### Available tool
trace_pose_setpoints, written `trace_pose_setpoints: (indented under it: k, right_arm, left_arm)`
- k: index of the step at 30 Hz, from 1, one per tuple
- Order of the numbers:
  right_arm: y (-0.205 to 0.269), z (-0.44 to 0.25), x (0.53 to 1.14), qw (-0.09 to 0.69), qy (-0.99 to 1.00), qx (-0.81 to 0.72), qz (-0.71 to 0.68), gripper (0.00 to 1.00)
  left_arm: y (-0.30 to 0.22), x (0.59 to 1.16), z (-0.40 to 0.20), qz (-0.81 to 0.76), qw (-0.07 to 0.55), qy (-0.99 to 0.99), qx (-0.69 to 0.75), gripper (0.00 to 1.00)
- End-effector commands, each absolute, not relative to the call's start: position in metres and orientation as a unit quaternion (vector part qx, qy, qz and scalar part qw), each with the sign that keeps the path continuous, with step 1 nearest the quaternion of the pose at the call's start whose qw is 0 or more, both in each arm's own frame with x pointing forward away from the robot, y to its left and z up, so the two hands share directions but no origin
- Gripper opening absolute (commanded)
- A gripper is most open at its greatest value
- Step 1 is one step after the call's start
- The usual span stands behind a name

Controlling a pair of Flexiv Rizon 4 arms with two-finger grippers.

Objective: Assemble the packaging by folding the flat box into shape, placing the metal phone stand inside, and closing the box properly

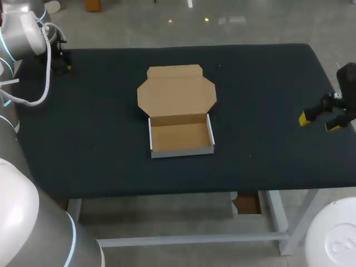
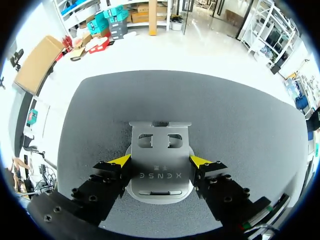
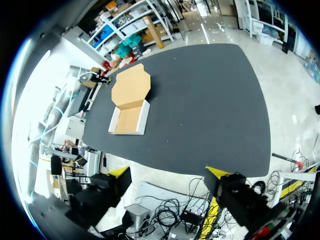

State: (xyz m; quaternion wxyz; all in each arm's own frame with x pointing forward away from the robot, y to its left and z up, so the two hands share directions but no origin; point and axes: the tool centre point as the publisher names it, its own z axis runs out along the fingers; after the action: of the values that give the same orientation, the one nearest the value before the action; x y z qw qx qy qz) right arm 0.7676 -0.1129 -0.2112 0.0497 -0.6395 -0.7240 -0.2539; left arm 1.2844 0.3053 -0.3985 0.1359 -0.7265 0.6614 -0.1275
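The brown cardboard box with white outer walls [image 1: 181, 136] is already folded into a tray at the middle of the dark table [image 1: 267, 83], its lid [image 1: 176, 92] lying flat and open; the grey metal phone stand [image 2: 160, 145] sits at the far left corner, outside the box, clamped from both sides by the left gripper [image 2: 161, 161]; the right gripper [image 1: 318, 122] hangs open and empty above the table's right end; loading and closing remain.

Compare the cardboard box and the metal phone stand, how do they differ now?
The box is brown cardboard; the phone stand is grey metal. The box sits alone in the middle of the table; the phone stand is right at the left tool. The box is open and empty, its lid flap laid back; the phone stand is not yet inside it.
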Motion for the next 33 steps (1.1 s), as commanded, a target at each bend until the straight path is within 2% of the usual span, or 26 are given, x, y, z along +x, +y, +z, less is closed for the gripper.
trace_pose_setpoints:
  k: [1, 33]
  right_arm:
    - [-0.113, -0.209, 0.767, 0.051, -0.724, -0.639, -0.253, 1.00]
    - [-0.113, -0.209, 0.767, 0.051, -0.724, -0.639, -0.253, 1.00]
  left_arm:
    - [0.309, 1.293, -0.403, -0.049, 0.049, 0.670, -0.739, 0.00]
    - [0.302, 1.213, -0.351, -0.080, 0.080, 0.693, -0.712, 0.00]
